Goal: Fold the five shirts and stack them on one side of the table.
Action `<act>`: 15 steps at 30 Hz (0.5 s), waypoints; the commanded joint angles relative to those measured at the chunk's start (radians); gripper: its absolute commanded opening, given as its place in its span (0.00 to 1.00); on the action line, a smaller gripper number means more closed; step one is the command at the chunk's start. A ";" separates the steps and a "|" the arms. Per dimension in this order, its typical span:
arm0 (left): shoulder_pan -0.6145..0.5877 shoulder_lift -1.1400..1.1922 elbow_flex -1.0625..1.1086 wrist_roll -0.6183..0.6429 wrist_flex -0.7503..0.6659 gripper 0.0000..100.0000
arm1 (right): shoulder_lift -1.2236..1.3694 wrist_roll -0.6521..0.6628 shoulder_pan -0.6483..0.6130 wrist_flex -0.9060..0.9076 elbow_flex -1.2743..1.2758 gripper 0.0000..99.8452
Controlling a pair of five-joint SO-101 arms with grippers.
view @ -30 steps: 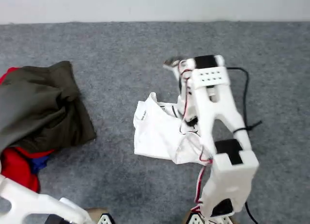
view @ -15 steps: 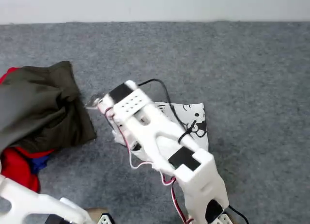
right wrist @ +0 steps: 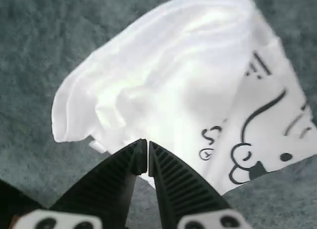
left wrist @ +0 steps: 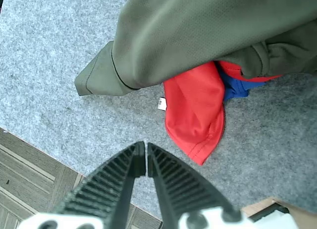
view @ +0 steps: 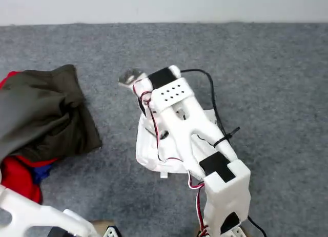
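1. Grey felt-like covering [view: 266,67] spans the table in the high view, with a pale wall strip [view: 164,6] along the top edge of the frame.
2. The white shirt [view: 147,149] lies crumpled at centre frame, partly under the right arm [view: 205,144]. That arm runs from the lower right up toward the centre.
3. In the right wrist view the white shirt [right wrist: 163,85] is bunched in soft folds, with a black cartoon print [right wrist: 257,154] at the right of the frame.
4. The right gripper [right wrist: 147,141] has its black ribbed jaws pressed together. The tips sit over the shirt's near edge. I cannot tell whether any cloth is pinched between them.
5. A pile sits at the left edge of the high view. The olive shirt [view: 46,114] is on top, with the red shirt [view: 18,178] and a bit of blue shirt [view: 45,170] showing beneath it.
6. The left arm [view: 31,214] is at the lower left corner of the high view, just beside the pile.
7. The left gripper [left wrist: 146,143] has its jaws together with nothing between them. It hangs over bare grey covering, just short of the red shirt's hem.
8. A wood-grain surface [left wrist: 25,179] shows at the lower left of the left wrist view.
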 commanded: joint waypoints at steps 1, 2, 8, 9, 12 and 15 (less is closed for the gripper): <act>0.008 -0.006 -0.033 0.000 0.003 0.01 | 0.008 0.026 -0.036 0.042 0.066 0.01; 0.008 -0.006 -0.033 0.000 0.003 0.01 | 0.027 0.025 -0.062 0.042 0.083 0.01; 0.008 -0.006 -0.033 0.000 0.006 0.01 | 0.090 0.020 -0.266 0.041 0.072 0.01; 0.008 -0.006 -0.033 0.000 0.006 0.01 | 0.088 0.020 -0.286 0.041 0.063 0.01; 0.008 -0.006 -0.033 0.000 0.006 0.01 | 0.048 0.020 -0.292 0.044 0.025 0.01; 0.008 -0.006 -0.033 0.000 0.006 0.01 | -0.025 0.020 -0.249 0.045 0.025 0.01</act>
